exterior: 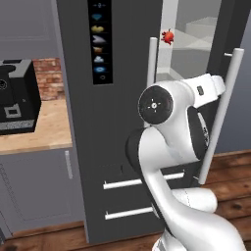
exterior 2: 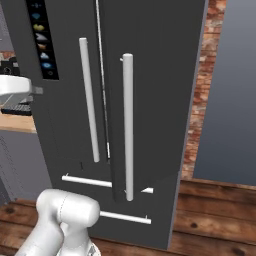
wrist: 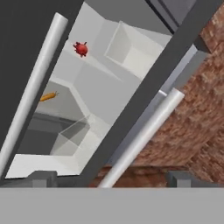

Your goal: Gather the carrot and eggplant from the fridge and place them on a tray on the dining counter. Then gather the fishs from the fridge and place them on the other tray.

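Hand view showed the gripper [wrist: 111,179] with its two dark fingertips [wrist: 41,179] spread wide and nothing between them, aimed into the gap of the tall dark grey double-door fridge [wrist: 26,26]. One of its doors stood ajar, and its long pale bar handle [wrist: 142,135] crossed the picture diagonally just beyond the fingertips, not touching them. Through the opening the pale white interior [wrist: 100,87] was visible with shelves and clear bins. A small orange tapered carrot [wrist: 48,96] lay on a lower shelf, close behind the other door's pale handle [wrist: 33,87]. A small round red item [wrist: 81,49] sat on a higher shelf, well apart from the carrot. Red brick wall [wrist: 192,113] showed beside the open door.

In the left base view the white arm [exterior: 171,122] reached toward the opening; the red item [exterior: 167,36] sat on an upper shelf there, and a black coffee machine [exterior: 17,95] stood on a light wooden counter [exterior: 46,132] to the left of the fridge [exterior: 122,122]. In the right base view the fridge [exterior 2: 150,100] showed its two pale handles [exterior 2: 128,125] and drawer bars [exterior 2: 125,216].
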